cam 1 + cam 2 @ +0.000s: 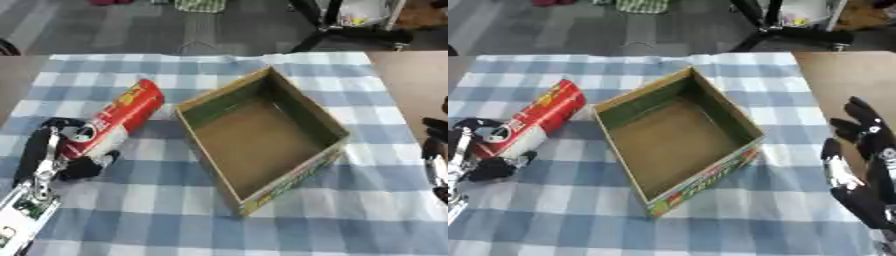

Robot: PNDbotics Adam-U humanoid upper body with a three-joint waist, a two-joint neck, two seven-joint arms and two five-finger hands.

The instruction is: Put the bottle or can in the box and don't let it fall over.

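A red can (118, 120) with white and yellow print lies tilted on the blue checked cloth, left of the box, its top end pointing up and to the right. My left hand (54, 150) is at its lower end with fingers and thumb curled round it. The open cardboard box (325, 122), brown inside with green inner walls, sits in the middle of the cloth with nothing in it. My right hand (866, 165) rests at the right edge, fingers straight and pointing up, apart from the box.
The checked cloth (166, 210) covers most of the brown table (842, 75), which shows bare at the right. Beyond the far edge are a grey floor and black chair legs (350, 35).
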